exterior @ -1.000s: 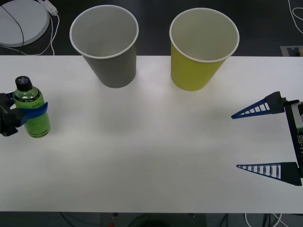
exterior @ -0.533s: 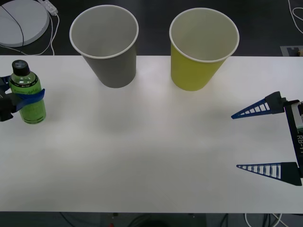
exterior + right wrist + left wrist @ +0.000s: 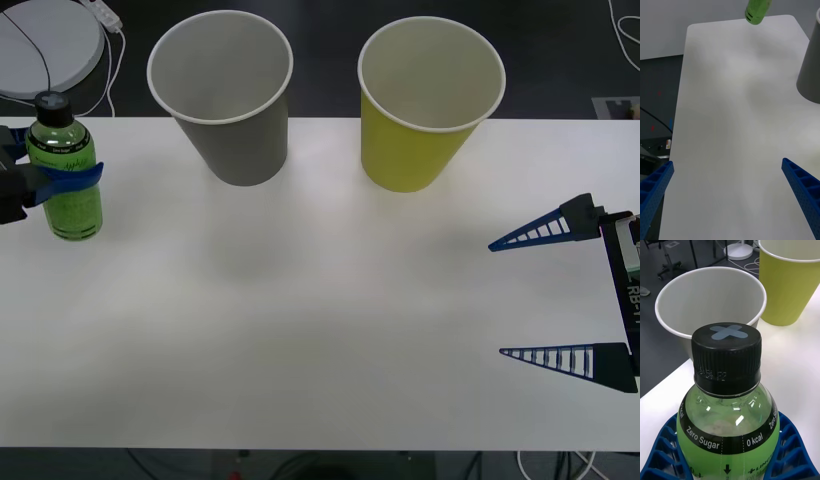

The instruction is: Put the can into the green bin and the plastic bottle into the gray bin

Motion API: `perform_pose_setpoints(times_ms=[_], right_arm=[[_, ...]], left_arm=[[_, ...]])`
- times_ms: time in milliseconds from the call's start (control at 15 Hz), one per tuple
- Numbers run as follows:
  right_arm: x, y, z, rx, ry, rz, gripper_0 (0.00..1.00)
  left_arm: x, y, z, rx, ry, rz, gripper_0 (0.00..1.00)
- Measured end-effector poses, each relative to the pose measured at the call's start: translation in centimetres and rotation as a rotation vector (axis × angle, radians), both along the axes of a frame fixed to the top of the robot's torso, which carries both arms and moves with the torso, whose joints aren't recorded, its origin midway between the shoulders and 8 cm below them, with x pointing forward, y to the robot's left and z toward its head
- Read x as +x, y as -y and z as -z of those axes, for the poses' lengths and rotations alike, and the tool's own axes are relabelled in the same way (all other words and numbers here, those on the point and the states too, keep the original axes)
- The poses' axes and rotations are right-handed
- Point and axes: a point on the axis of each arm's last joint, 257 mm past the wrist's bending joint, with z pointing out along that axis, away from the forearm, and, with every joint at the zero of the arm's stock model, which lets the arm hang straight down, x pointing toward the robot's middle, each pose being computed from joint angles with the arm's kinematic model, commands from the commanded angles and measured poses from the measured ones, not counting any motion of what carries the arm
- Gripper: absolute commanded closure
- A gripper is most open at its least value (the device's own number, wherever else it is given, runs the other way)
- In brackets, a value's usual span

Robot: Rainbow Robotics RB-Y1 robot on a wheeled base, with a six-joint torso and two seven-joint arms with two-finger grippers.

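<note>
Currently my left tool [image 3: 45, 183] sits at the worktop's [image 3: 320, 330] far left edge, its blue ribbed fingers [image 3: 790, 450] clamped around the body of the plastic bottle [image 3: 65, 170]. Over the last second the bottle has travelled from nearer the middle of that left edge toward the back left corner, and its base now appears to be off the surface. I judge this to be the lift-and-carry stage: the grasp is secured and the transfer toward the gray bin [image 3: 225, 95] has begun, though the bottle is not yet over the rim.

Bottle condition: small, upright, bright green liquid inside clear plastic, black ribbed screw cap with a pale cross on top, a dark band reading "Zero Sugar" and "0 kcal" around the shoulder. No tilt or slippage observed in the grip.

Moving right, the gray bin stands upright at the back edge, left of centre, open and with nothing visible inside. Just beside it, right of centre, the green bin [image 3: 428, 105] stands likewise upright and open.

At the right edge my right tool [image 3: 550, 295] hangs with its fingers spread wide apart, holding nothing, unchanged over the same interval. No can was found on the worktop.
</note>
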Motion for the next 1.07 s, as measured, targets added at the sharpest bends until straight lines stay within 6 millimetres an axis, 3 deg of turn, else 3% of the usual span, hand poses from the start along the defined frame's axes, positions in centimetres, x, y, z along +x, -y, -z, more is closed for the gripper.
perform_pose_setpoints(times_ms=[667, 1067], right_arm=[[0.0, 0.0, 0.0, 0.000, 0.000, 0.000, 0.00], [0.0, 0.0, 0.0, 0.000, 0.000, 0.000, 0.00]], left_arm=[[1.5, 3.4, -3.2, 0.042, -0.072, 0.034, 1.00], [1.2, 2.3, -6.8, 0.062, -0.177, 0.036, 1.00]])
